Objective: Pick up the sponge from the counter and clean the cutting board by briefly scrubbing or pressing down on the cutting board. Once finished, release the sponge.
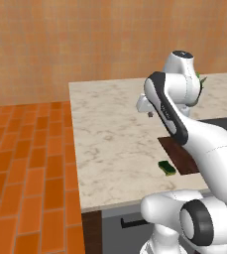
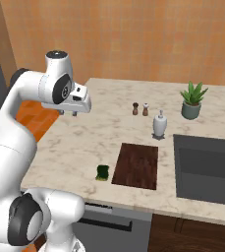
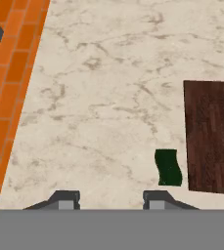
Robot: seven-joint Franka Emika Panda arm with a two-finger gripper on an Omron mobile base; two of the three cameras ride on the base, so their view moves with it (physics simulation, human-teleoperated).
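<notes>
The sponge is seen lying flat on the surface, near its front edge and just left of the board, with a narrow strip of marble between them. In the left base view the sponge is fully visible, but most of the board is covered by the arm, only its left part being shown. In the hand view the sponge is found at the lower right, and the board is cut off by the right edge of the picture. The end effector is held high above the surface, well apart from the sponge and to its far left; its fingers are small and partly masked by the hand in both base views. In the hand view the two fingertips are seen spread apart with nothing between them. A sink is set into the surface right of the board and is cut off at the picture's right edge. A bottle, two shakers and a plant stand farther back; in the left base view the plant is almost wholly hidden behind the arm.
</notes>
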